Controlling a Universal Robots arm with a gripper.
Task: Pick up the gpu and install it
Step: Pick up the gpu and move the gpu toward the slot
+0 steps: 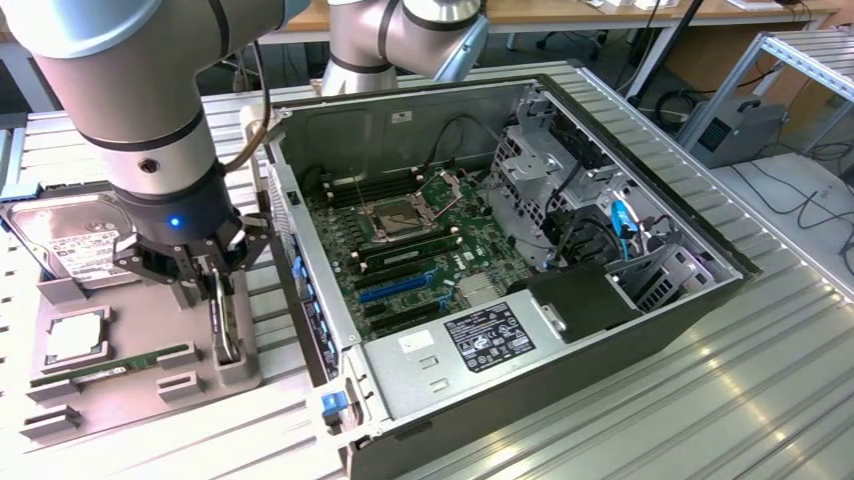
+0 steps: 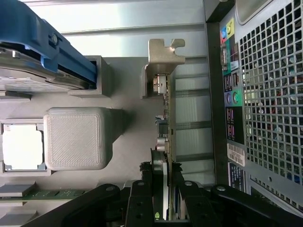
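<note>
Gripper (image 1: pixel 214 278) (image 2: pixel 162 171) jaws closed narrowly on the gpu (image 1: pixel 228 325) (image 2: pixel 165 118), beside the open black metal computer case (image 1: pixel 534 400).
The gpu is a thin dark flat card with a bent silver metal bracket at one end. It stands on edge in a grey plastic holder (image 1: pixel 120 395) (image 2: pixel 128 94) just outside the case.

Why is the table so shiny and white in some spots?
Exterior view: light glares off the metal table beside the computer case; wrist view: the table washes out pale, while the gripper around the gpu looks dark.
</note>
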